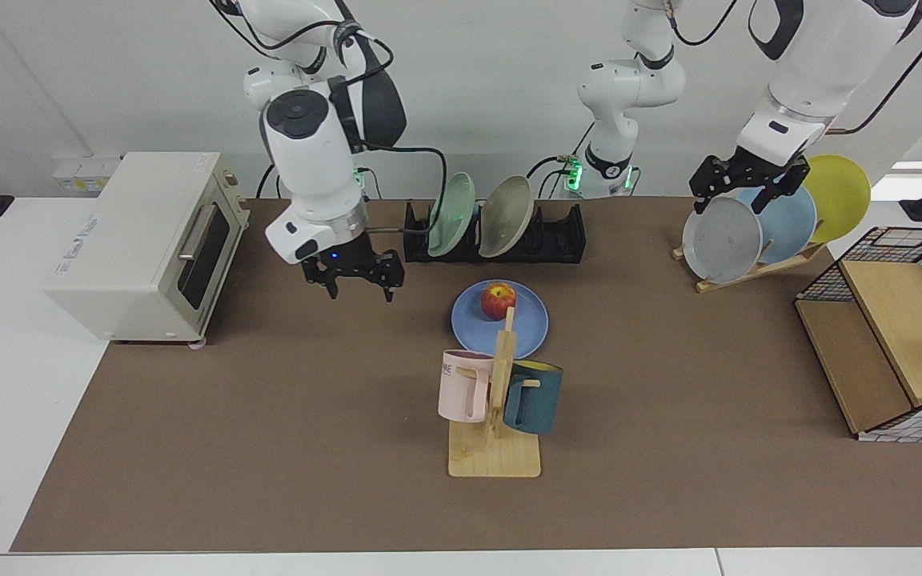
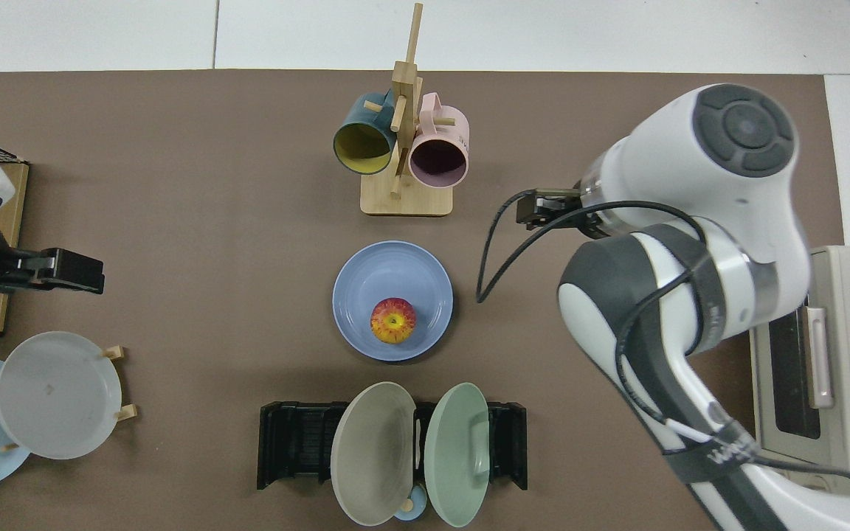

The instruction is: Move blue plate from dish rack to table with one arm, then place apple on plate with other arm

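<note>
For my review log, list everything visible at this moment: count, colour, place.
blue plate: 1, periwinkle, on the table, centre
apple: 1, red-yellow, on the blue plate
dish rack: 1, black, behind the plate; holds a green and a beige plate
mug tree: 1, wood; pink and teal mugs
wooden stand: 1; grey, pale blue, yellow plates
toaster oven: 1, cream
right hand: open, above table near oven
left hand: open, waiting over the wooden stand

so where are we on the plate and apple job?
Both steps look done: the blue plate lies flat on the table, out of the dish rack, with the apple on it. Nothing is in hand: right pincer open beside the toaster oven, left pincer open, waiting over the wooden plate stand.
</note>
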Motion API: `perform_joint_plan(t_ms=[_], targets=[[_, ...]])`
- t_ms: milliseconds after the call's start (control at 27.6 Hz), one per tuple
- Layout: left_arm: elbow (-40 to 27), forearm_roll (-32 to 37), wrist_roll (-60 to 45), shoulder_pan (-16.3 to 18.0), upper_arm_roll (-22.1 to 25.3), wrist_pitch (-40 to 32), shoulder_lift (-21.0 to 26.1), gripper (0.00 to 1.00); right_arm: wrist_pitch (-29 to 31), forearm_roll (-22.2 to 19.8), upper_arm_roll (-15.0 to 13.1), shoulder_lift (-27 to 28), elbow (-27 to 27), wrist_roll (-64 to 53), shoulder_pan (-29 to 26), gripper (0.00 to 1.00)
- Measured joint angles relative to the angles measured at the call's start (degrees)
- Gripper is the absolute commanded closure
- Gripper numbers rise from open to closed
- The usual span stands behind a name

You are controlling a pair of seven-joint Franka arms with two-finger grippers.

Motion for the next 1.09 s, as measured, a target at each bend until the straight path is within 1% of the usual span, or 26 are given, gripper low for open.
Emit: perform_joint_plan(t_ms=[254, 435, 580, 689, 834, 1088], targets=[[0.0, 0.0, 0.0, 0.0, 0.1, 0.0, 0.0, 0.0, -0.1, -0.3, -0.1, -6.0, -5.9, -15.6, -9.7, 0.0], [0.0, 0.0, 0.0, 0.0, 0.1, 0.0, 0.0, 0.0, -3.3, -0.4, -0.1, -10.1, -7.1, -20.1, -14.2, 0.0], [0.0, 0.0, 0.0, 0.0, 0.1, 0.0, 0.0, 0.0, -6.4, -1.3, 0.1, -12.3, -5.8, -20.1, -14.6, 0.0], [0.0, 0.0, 0.0, 0.0, 0.1, 0.0, 0.0, 0.0, -8.3, -1.6, 0.8, -13.1, -4.1, -19.5, -14.4, 0.0], [0.0, 0.0, 0.0, 0.0, 0.1, 0.0, 0.0, 0.0, -9.1, -1.6, 1.8, -13.2, -3.1, -19.0, -14.0, 0.0], [0.0, 0.0, 0.0, 0.0, 0.1, 0.0, 0.0, 0.0, -9.6, -1.6, 2.0, -12.9, -2.8, -18.1, -11.1, 0.0]])
